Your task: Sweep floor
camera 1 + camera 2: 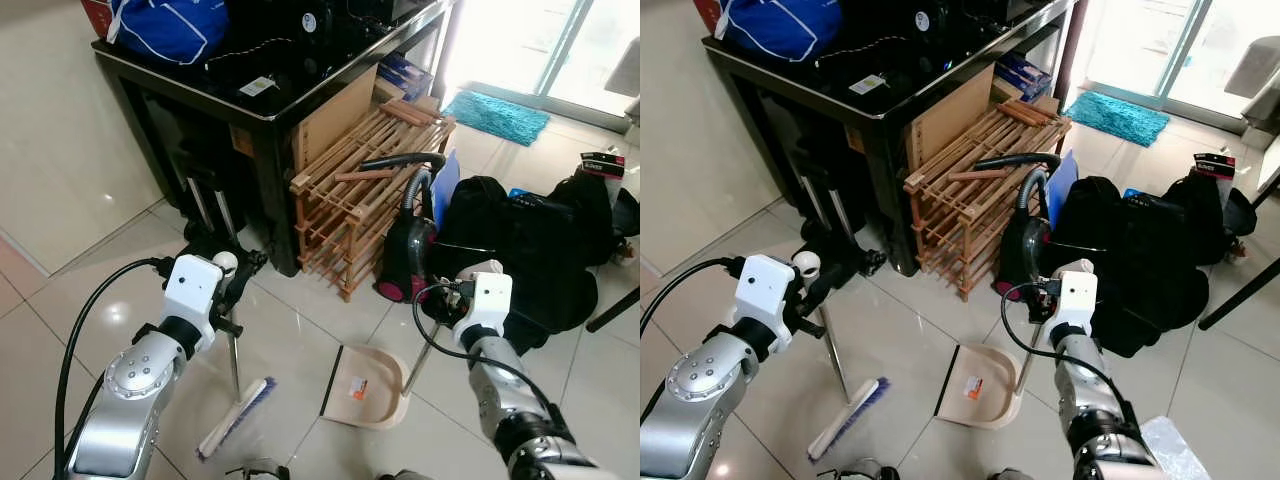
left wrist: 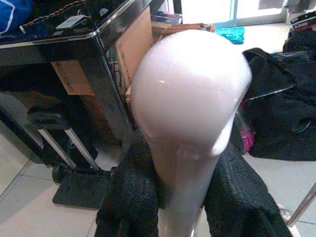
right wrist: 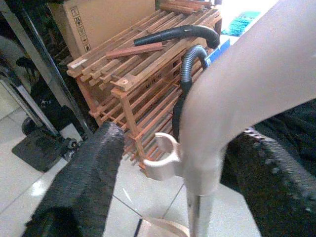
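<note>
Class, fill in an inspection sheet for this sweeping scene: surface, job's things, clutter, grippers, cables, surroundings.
Surface: pale tiled floor, glossy; no dirt made out.
Job's things: broom standing with its bristle head on the floor; beige dustpan resting on the floor beside it.
Clutter: wooden rack, vacuum cleaner, black bags.
Grippers: left gripper shut on the broom's handle top; right gripper around the dustpan's handle.
Cables: black cable looping along the left arm, another by the right wrist.
Surroundings: black table with a blue bag; teal mat.
</note>
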`<state>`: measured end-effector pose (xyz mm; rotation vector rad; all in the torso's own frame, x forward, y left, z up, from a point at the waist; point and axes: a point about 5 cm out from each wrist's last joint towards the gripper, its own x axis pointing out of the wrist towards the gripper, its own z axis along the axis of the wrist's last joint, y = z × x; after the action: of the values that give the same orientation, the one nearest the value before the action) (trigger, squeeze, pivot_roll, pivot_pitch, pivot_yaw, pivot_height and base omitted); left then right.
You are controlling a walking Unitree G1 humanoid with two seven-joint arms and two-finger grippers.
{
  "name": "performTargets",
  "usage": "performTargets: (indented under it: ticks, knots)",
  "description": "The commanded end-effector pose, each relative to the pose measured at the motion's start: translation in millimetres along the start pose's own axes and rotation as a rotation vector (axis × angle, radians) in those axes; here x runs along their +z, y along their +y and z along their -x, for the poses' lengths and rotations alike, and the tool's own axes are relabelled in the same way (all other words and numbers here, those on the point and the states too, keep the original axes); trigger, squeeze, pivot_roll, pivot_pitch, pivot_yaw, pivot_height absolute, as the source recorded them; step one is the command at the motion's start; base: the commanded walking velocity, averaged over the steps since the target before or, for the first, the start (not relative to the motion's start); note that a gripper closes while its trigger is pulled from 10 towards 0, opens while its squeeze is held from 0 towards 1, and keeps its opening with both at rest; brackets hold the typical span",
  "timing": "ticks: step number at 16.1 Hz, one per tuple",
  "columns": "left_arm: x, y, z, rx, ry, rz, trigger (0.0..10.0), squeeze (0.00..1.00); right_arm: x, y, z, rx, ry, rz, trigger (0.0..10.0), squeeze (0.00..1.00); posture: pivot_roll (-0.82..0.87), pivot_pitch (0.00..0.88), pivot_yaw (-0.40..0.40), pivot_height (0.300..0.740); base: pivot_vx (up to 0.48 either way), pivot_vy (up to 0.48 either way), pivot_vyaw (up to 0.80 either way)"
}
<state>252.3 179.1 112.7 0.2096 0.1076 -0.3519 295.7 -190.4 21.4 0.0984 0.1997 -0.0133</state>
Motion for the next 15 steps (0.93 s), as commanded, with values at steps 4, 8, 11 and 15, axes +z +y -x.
performTargets:
  ticks: [4,8,11,15]
  knots:
    - [3,0.6,-2.3,0.007,-0.014,-0.014,10.0,0.0,2,-1.9,6.3,-0.078,-0.077,-0.043,10.0,0.37,0.07,0.061,0.057,0.74,0.0,0.0,0.0]
    - [-5,0.0,-2.9,0.027,0.013,-0.018,10.0,0.0,-1,-3.1,13.2,-0.148,-0.106,-0.041,10.0,0.0,0.07,0.042,0.062,0.74,0.0,0.0,0.0]
    - [-23,5.0,-3.2,0.079,0.1,-0.025,10.0,0.0,-6,0.7,12.9,-0.184,-0.074,-0.065,10.0,0.0,0.06,0.033,0.082,0.74,0.0,0.0,0.0]
    - [-29,12.7,-2.4,0.119,0.134,-0.02,10.0,0.0,-1,1.6,8.4,-0.195,-0.084,-0.089,10.0,0.0,0.08,0.037,0.066,0.74,0.0,0.0,0.0]
